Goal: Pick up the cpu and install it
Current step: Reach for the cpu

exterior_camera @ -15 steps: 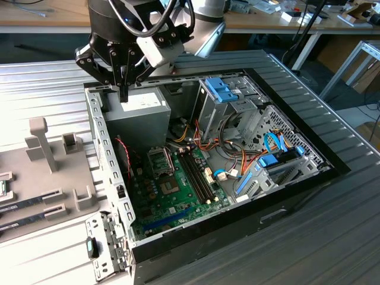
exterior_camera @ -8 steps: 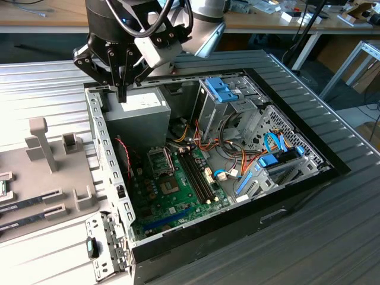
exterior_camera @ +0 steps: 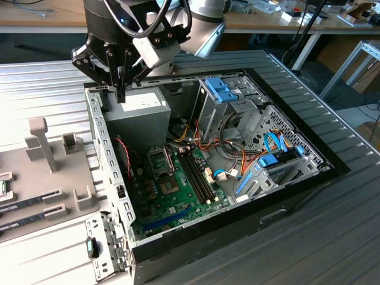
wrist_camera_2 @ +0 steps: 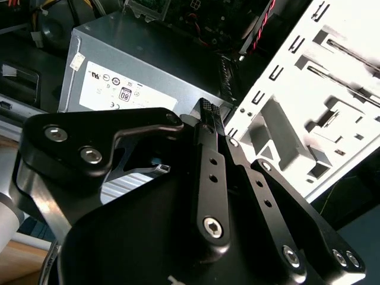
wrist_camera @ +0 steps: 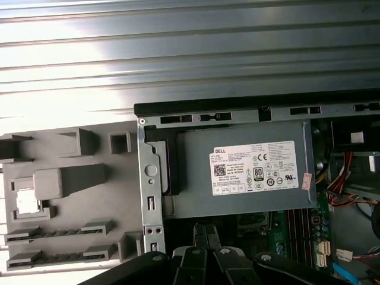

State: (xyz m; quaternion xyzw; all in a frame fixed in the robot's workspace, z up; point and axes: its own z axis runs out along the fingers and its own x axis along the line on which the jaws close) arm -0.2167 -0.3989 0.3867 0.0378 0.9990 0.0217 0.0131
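- Where the exterior view comes nearest, at its left, a grey tray [exterior_camera: 65, 178] lies just beside the open case [exterior_camera: 113, 196]. The cpu [exterior_camera: 3, 187] sits in a square tray pocket at the picture's edge, well apart from the claw.
- In the first wrist view the cpu [wrist_camera: 27, 200] lies in that pocket, its top washed out by glare. It is near a tall block [wrist_camera: 68, 181] and two long slots [wrist_camera: 59, 231].
- Inside the case a green board [exterior_camera: 178, 199] lies flat, with the black socket [exterior_camera: 159, 159] toward its far end. I cannot tell whether the socket frame is open.
- Farther back, the grey power supply [exterior_camera: 133, 119] fills the case's far corner.
- The gripper [exterior_camera: 122, 98] hangs above the power supply, near the case wall. Its fingers are pressed together and hold nothing. Both wrist views show the gripper [wrist_camera_2: 206, 110] [wrist_camera: 202, 231] with its tips closed over the supply's labelled face.
- Beyond the arm, wooden benches [exterior_camera: 35, 18] cross the background.
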